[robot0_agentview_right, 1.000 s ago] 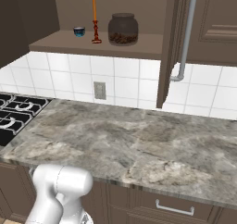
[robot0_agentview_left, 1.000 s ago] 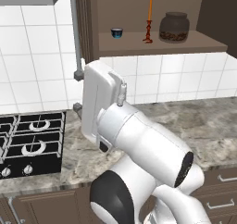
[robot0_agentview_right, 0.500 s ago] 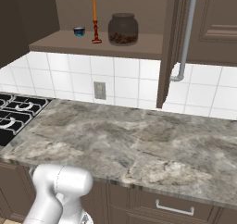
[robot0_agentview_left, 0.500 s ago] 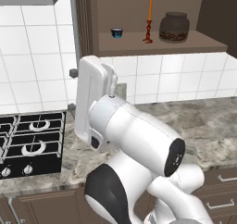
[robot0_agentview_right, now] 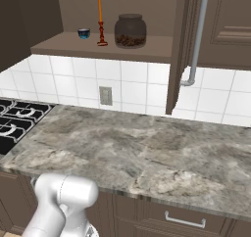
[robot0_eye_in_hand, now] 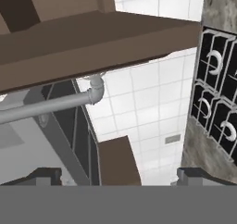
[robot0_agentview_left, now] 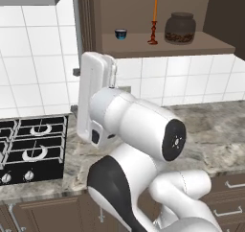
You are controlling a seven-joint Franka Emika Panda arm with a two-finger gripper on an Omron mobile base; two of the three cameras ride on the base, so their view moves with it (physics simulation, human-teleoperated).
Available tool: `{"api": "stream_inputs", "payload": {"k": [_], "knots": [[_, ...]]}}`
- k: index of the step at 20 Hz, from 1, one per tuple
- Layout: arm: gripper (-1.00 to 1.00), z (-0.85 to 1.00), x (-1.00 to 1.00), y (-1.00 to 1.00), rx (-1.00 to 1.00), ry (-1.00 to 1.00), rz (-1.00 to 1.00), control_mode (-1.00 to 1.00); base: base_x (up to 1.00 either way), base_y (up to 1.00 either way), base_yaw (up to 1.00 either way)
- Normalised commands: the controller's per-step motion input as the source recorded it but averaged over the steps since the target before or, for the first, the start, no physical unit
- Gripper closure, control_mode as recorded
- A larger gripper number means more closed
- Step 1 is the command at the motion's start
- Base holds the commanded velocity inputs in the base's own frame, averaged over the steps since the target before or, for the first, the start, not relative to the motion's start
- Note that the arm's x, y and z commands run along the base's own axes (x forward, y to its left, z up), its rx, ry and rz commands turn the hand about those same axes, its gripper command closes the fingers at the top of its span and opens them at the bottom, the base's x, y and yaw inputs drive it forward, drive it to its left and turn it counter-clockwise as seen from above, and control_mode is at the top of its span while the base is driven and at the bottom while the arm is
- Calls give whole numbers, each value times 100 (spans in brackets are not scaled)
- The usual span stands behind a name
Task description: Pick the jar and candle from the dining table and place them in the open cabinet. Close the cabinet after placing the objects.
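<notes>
In the left base view the arm [robot0_agentview_left: 139,130] covers the middle of the counter [robot0_agentview_left: 215,125] and the wall tiles behind it, and the hob [robot0_agentview_left: 28,147] is cut off at the left edge. The cup [robot0_agentview_left: 120,33] on the cabinet [robot0_agentview_right: 98,47] shelf is too small to show its contents. In the hand view the door handle [robot0_eye_in_hand: 51,102] runs off the left edge.
</notes>
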Motion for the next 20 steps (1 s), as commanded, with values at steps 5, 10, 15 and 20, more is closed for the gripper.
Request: {"api": "stream_inputs", "payload": {"k": [5,10,15,20], "knots": [[-100,-5,21,0,0,6,-7,-100,0,0,0],[-100,-7,18,4,0,0,-9,-100,0,0,0],[-100,-8,14,5,0,0,-3,-100,0,0,0],[-100,-5,25,5,0,0,-1,-100,0,0,0]]}}
